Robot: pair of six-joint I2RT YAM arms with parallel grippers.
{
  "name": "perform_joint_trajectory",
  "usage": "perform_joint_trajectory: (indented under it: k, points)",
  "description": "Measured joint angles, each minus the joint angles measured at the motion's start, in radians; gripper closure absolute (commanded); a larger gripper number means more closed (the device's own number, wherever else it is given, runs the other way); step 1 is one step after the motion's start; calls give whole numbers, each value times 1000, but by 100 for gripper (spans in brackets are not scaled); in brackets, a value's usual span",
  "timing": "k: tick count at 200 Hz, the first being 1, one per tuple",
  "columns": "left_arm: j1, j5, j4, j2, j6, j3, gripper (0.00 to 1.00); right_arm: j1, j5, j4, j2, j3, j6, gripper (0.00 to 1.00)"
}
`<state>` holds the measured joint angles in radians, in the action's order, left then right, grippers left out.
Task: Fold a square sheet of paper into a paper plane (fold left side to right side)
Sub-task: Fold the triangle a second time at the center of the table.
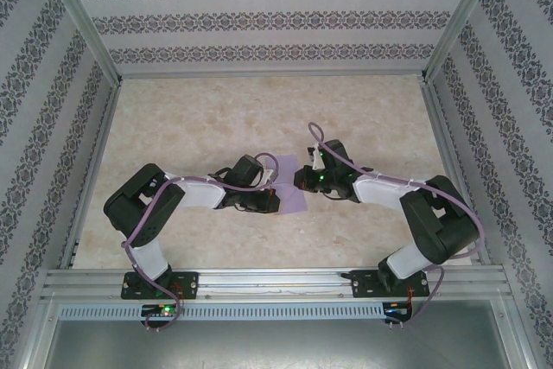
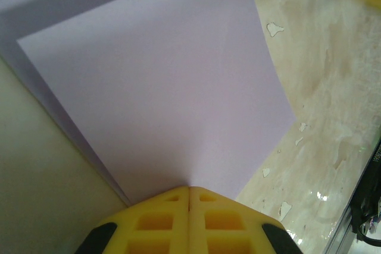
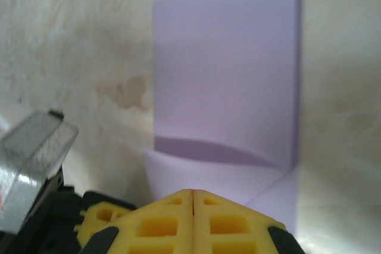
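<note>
The left hand (image 2: 189,188), not the right hand (image 3: 193,191), pinches the lilac sheet (image 1: 292,197) lying between them.

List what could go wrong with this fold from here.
1. Only the left gripper looks shut on the square sheet of paper; its pull could tear it.
2. Near the right gripper a layer bows up unflattened, so the crease may set crooked.

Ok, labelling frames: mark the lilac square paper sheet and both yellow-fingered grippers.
lilac paper sheet (image 2: 166,81): left wrist view, upper face.
left gripper (image 2: 189,191): left wrist view, fingertip seam.
right gripper (image 3: 193,194): right wrist view, fingertip seam.
</note>
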<state>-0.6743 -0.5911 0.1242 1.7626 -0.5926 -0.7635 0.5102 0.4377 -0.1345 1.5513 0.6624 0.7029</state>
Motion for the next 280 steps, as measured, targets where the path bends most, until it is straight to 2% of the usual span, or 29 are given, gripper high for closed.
perform_joint_trajectory:
  k: [82, 146, 226, 280]
  points:
    - [0, -1, -15, 0, 0, -11, 98, 15, 42, -53, 137, 19, 70, 100]
    - [-1, 4, -119, 0, 5, -74, 98, 9, 42, -27, 153, 24, 78, 100]
    - [-1, -22, -140, 61, 13, -177, 98, 4, 53, -31, 158, 24, 80, 100]
    - [-1, -31, -141, 94, 16, -181, 98, 2, 58, -32, 160, 24, 80, 100]
